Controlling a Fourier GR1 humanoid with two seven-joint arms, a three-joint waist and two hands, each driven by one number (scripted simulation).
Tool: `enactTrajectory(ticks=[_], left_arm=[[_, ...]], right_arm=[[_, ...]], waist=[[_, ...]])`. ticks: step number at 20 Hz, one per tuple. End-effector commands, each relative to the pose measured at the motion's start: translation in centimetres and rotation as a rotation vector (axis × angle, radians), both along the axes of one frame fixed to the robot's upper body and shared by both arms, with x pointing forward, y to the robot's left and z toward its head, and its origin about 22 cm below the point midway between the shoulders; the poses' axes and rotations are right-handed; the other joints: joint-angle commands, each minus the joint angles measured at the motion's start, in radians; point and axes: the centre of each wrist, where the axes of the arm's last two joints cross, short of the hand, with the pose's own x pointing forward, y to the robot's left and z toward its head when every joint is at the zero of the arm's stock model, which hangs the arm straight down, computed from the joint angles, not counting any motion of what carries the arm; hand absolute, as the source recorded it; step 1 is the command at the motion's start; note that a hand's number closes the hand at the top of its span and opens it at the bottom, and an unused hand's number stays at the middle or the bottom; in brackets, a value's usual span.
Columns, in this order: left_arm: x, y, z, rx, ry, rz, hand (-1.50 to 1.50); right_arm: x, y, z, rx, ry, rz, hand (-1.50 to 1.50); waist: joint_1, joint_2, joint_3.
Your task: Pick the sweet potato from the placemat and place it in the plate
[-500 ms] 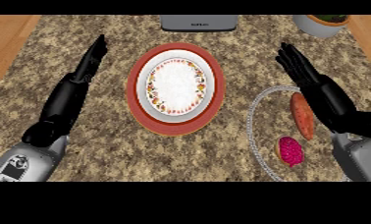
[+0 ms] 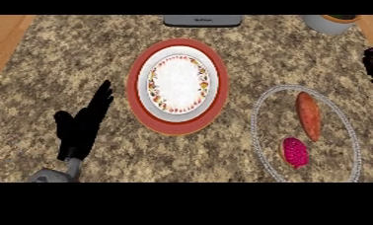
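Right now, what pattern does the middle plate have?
The plate has a ring of small red-orange speckles on white, inside a red rim; head view.

Sweet potato point(image 2: 309, 115): orange, long, tapered at both ends. It lies flat and lengthwise, pointing away from the robot, on the back part of the placemat, well to the right of the left hand point(image 2: 82, 128).
Placemat point(image 2: 254, 120): round, see-through, with a grey beaded rim. It lies flat, far to the hand's right.
Plate point(image 2: 178, 78): white with a flowered border, resting on a red disc point(image 2: 137, 95), between the hand and the placemat.
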Motion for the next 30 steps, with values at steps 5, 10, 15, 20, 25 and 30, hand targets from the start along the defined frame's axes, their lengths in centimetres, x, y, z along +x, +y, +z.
enactTrajectory(ticks=[5, 10, 15, 20, 25, 30], left_arm=[[-1.9, -0.2, -3.7, -0.099, 0.166, 0.041, 0.0], [-1.4, 0.4, -2.0, -0.107, 0.159, 0.043, 0.0], [0.3, 0.4, -1.4, -0.109, 0.163, 0.036, 0.0], [-1.7, -0.6, -4.0, -0.1, 0.185, 0.063, 0.0], [-1.7, 0.7, -4.2, -0.102, 0.196, 0.066, 0.0], [-1.6, 0.6, -3.2, -0.104, 0.18, 0.053, 0.0]], right_arm=[[-3.1, -8.5, -5.8, 0.167, -0.124, -0.175, -1.5], [-2.3, -11.9, -1.6, 0.014, -0.039, -0.107, -1.5], [-1.8, -10.0, -1.0, -0.305, 0.208, 0.082, -1.5], [-1.2, -7.8, 0.1, -0.449, 0.309, 0.167, -1.5], [0.6, -4.9, 0.5, -0.562, 0.392, 0.171, -1.5], [-0.3, -0.6, -2.8, -0.57, 0.412, 0.16, -1.5]], waist=[[0.007, -0.018, 0.005], [0.013, -0.022, 0.003], [0.014, -0.021, 0.001], [-0.01, -0.029, 0.0], [-0.002, -0.026, 0.001], [-0.013, -0.029, 0.001]])
